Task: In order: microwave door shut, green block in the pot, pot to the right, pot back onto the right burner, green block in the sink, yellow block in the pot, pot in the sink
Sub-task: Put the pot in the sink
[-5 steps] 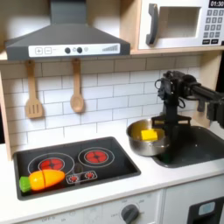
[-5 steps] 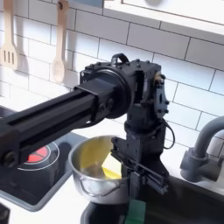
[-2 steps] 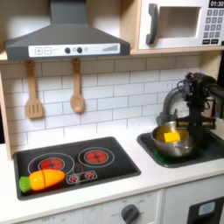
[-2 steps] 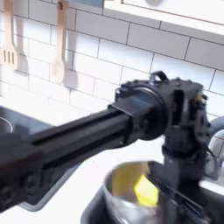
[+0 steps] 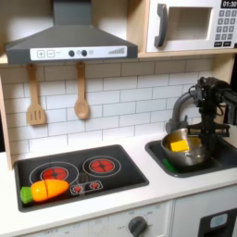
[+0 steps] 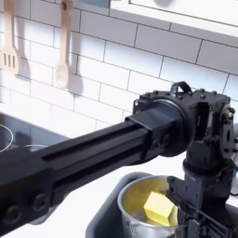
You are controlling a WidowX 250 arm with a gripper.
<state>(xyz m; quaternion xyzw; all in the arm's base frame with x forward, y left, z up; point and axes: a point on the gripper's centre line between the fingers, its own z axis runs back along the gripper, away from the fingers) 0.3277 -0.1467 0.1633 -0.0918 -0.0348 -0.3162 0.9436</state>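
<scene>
I hold the pot (image 5: 186, 153) over the sink (image 5: 222, 159) with my pincer (image 5: 216, 132) pinching its rim (yellow block (image 5: 178, 145) inside).

Bright, even light across both exterior views, soft glare on the steel pot (image 5: 184, 151) and the white counter (image 5: 111, 199), faint shadows under the hood (image 5: 69, 42), while the near arm (image 6: 102, 163) looms soft and blurred.
</scene>
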